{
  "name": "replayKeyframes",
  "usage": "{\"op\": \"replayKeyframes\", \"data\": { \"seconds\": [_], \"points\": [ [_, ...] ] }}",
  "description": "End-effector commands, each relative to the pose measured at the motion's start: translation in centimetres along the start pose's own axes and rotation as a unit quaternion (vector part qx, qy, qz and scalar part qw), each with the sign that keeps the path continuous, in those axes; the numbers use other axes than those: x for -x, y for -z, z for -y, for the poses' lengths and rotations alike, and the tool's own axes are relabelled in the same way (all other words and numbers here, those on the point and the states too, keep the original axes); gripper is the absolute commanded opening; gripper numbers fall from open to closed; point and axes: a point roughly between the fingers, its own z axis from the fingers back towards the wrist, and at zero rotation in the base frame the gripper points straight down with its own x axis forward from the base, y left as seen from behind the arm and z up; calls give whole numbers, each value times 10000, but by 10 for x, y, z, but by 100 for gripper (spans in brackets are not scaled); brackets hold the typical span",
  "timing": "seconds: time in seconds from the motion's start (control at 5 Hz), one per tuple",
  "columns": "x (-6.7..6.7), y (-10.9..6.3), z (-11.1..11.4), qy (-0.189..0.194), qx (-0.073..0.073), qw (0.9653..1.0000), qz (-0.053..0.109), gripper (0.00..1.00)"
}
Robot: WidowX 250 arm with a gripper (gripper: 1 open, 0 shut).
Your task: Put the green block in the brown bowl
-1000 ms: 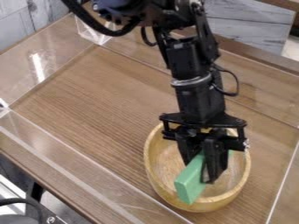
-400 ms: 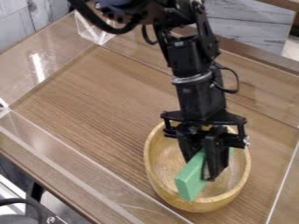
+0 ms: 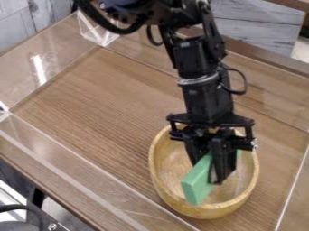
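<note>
Green block held over the brown bowl
The gripper [image 3: 220,161] is clamped on the green block [image 3: 201,180], whose long axis slants down-left into the brown bowl [image 3: 161,167].

A wooden table boxed in by clear walls

We see a table [image 3: 97,99] of mid-brown wood grain running diagonally across the view, fenced by low transparent panels [image 3: 54,54] that catch pale glare along their edges. Behind the far panel we make out a grey, marbled surface [image 3: 259,36] at the upper right and a patch of warmer wood tone in the top corner. At the lower left, beneath the table edge, we see dark shapes too blurred to identify. The light is soft and even.
</note>
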Motion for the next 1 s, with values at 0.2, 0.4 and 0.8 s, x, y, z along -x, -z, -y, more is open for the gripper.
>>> {"op": "replayKeyframes", "data": {
  "seconds": [0.2, 0.4, 0.8],
  "points": [
    [-12, -12, 3, 130, 60, 9997, 216, 0],
    [-13, -12, 3, 140, 74, 9997, 200, 0],
    [-14, -13, 2, 162, 103, 9997, 155, 0]
  ]
}}
